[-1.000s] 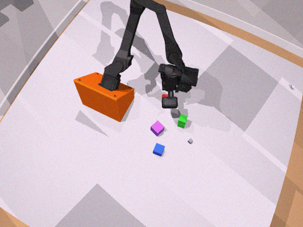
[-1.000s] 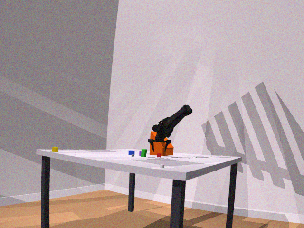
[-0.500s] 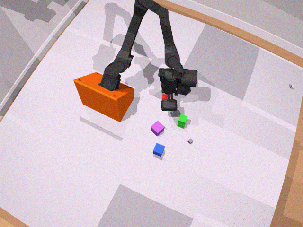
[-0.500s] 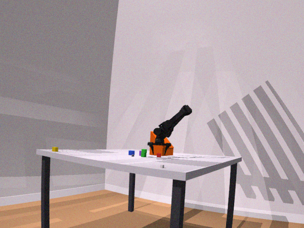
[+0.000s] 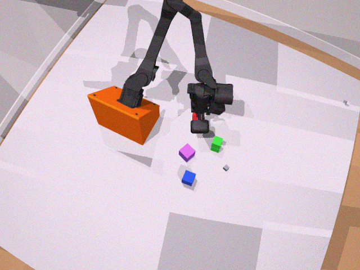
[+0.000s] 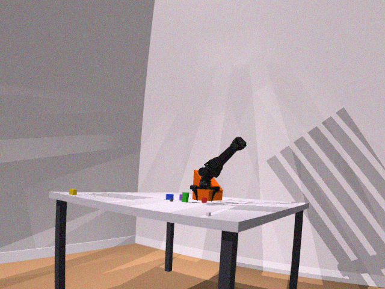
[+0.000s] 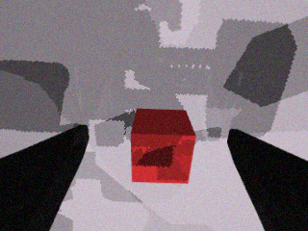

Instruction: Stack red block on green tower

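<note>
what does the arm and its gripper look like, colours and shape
The arm is matt black all over, built of slim boxy links with rounded, bulkier joints, and rises from an orange wedge-shaped base with small dark bolts at the top corners. The gripper is black too, with two plain tapering fingers. No cables or markings show.

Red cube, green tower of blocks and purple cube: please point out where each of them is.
Red cube [image 7: 163,146]: wrist view, on its front face.
Green tower of blocks [image 5: 216,143]: top view, on the upper block.
Purple cube [image 5: 187,151]: top view, on its top face.
</note>
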You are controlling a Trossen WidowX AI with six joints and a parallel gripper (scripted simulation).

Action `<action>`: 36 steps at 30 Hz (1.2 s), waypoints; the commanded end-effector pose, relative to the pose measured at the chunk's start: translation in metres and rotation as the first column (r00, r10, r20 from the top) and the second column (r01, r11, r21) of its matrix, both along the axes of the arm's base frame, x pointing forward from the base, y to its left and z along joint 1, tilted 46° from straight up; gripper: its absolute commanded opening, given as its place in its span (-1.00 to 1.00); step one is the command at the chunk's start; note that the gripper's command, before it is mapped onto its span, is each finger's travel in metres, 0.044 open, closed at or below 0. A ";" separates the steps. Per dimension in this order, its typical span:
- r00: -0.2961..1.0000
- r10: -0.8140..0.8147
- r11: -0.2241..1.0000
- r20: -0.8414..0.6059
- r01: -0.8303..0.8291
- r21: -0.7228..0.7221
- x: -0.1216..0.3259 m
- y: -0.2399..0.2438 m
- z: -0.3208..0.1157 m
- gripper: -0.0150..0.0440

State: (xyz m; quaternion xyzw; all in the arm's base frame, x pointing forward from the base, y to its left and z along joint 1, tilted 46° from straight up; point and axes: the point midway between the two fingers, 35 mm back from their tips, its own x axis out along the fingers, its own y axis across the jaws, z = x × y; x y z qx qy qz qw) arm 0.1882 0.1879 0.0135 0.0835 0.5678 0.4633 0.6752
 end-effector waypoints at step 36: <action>1.000 -0.004 1.000 -0.003 0.004 -0.008 0.003 -0.024 0.022 -0.49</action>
